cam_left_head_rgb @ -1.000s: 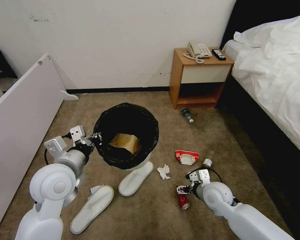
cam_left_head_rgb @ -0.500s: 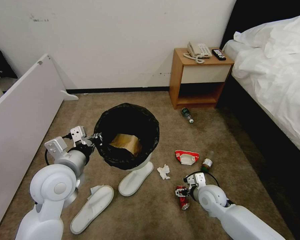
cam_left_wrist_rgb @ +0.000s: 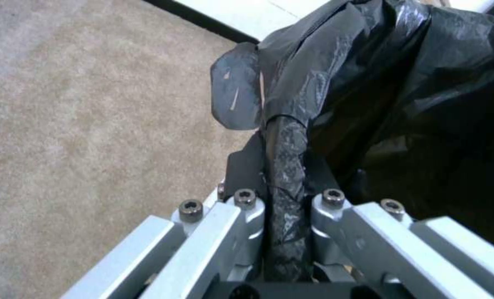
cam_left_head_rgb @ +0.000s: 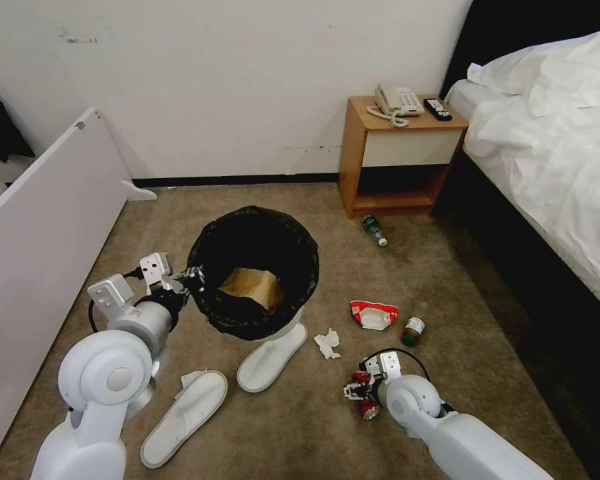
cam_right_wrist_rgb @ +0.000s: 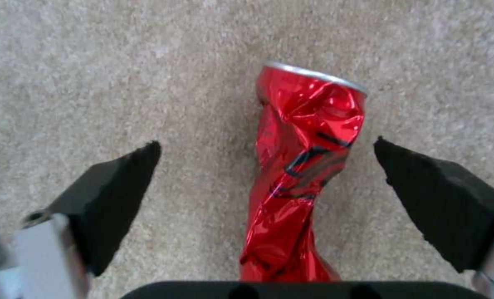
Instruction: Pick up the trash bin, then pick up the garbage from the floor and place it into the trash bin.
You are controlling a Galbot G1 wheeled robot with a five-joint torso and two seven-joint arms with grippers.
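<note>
The trash bin (cam_left_head_rgb: 253, 267), white with a black bag over its rim, tilts its mouth toward me with a brown paper bag (cam_left_head_rgb: 253, 285) inside. My left gripper (cam_left_head_rgb: 192, 275) is shut on its near-left rim; the left wrist view shows the bagged rim (cam_left_wrist_rgb: 283, 166) clamped between the fingers. My right gripper (cam_left_head_rgb: 355, 392) hangs open low over the crushed red can (cam_left_head_rgb: 368, 408). In the right wrist view the can (cam_right_wrist_rgb: 308, 166) lies between the spread black pads (cam_right_wrist_rgb: 114, 191), untouched. Two white slippers (cam_left_head_rgb: 271, 357) (cam_left_head_rgb: 183, 417), a tissue (cam_left_head_rgb: 327, 343), a red-white wrapper (cam_left_head_rgb: 373, 315) and two bottles (cam_left_head_rgb: 413, 328) (cam_left_head_rgb: 374, 230) lie on the carpet.
A wooden nightstand (cam_left_head_rgb: 397, 160) with a telephone (cam_left_head_rgb: 397, 101) and a black remote (cam_left_head_rgb: 437, 109) stands against the back wall. The bed (cam_left_head_rgb: 553, 147) runs along the right. A white panel (cam_left_head_rgb: 40, 233) leans at the left, close to my left arm.
My right gripper has moved left and nearer to me, coming down over the red can. The left gripper and the bin have stayed put.
</note>
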